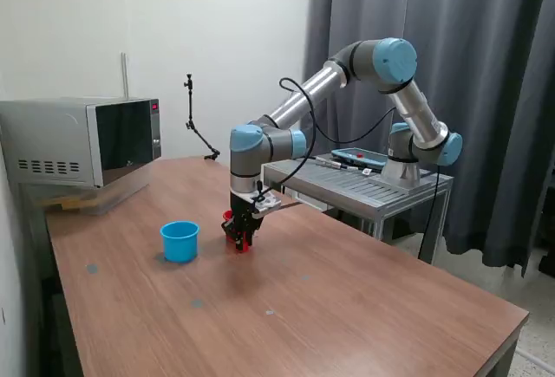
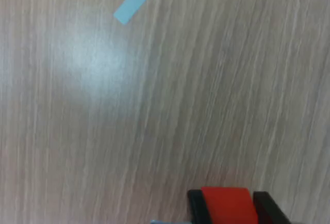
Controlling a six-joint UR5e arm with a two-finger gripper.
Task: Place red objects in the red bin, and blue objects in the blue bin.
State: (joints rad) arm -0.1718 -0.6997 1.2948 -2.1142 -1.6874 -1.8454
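Your counter (image 1: 347, 308) is a broad wood-grain top, with a microwave (image 1: 82, 139) at the far corner on the exterior view's left and the UR5e arm (image 1: 347, 74) reaching in from a metal stand on the exterior view's right. The blue bin (image 1: 179, 241) stands alone on the counter, open side up. Just beside it, toward the exterior view's right, the end effector (image 1: 239, 237) hangs low over the wood, pointing straight down.

Behind the fingers you can make out a patch of red that is the red bin, but the end effector covers most of it.

In the wrist view, the two dark fingers are clamped on the red bin (image 2: 227, 206), which sits squarely between them. A small strip of light blue tape (image 2: 134, 1) lies flat on the wood, well apart from the red bin.

My judgement: the fingers hold the red bin, not the blue one. No blue cubes show in either view.
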